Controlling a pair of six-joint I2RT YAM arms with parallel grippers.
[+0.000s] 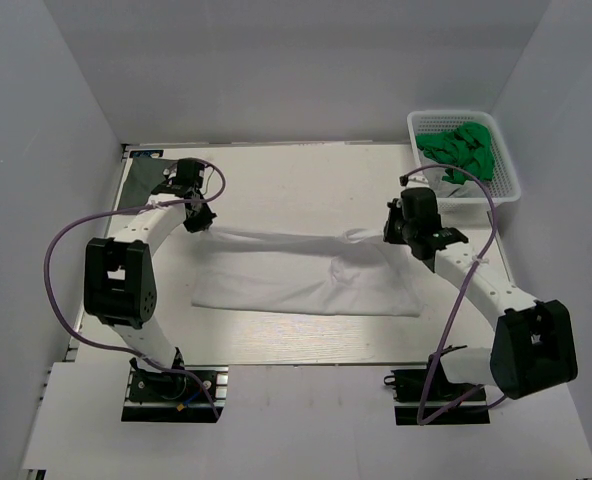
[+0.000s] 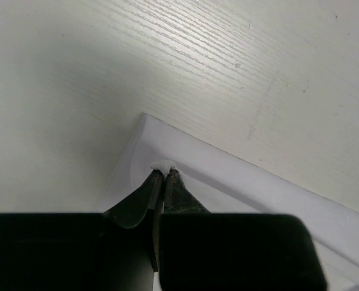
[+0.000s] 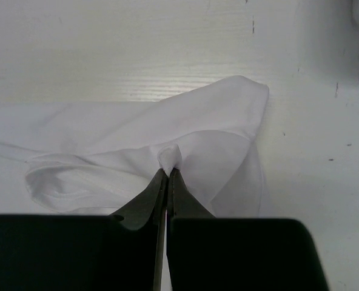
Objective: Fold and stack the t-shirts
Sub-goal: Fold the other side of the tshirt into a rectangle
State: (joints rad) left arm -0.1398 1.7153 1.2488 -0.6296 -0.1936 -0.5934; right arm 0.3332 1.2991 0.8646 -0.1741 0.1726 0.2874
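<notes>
At the far left corner of the table point(image 1: 296, 170) lay a dark grey-green cloth point(image 1: 139, 185), probably the second of the t-shirts, partly hidden behind the left arm. Just beside it, the left gripper point(image 1: 198, 222) was closed on the far left corner of the white t-shirt point(image 1: 306, 285). The left wrist view showed only a very small bit of cloth between the fingertips point(image 2: 157, 182).

The white t-shirt was spread across the middle of the table. Its near part lay flat, and its far edge was pulled into a line between the two grippers.

On the right side, the right gripper point(image 3: 168, 171) was also clamped on the white t-shirt, again on a small pinch of cloth. Here the cloth was bunched and wrinkled, not flat. Further right, at the far corner, stood a white basket point(image 1: 506, 175) with green things point(image 1: 461, 148) inside, well apart from the shirt.

I think the main danger was the thin grip. If the arms pulled apart from each other, or moved at different speeds, one corner could slip out and the fold would become crooked. The bunched right side could also be folded in with its wrinkles. A careless left arm might drag the dark cloth as well.
</notes>
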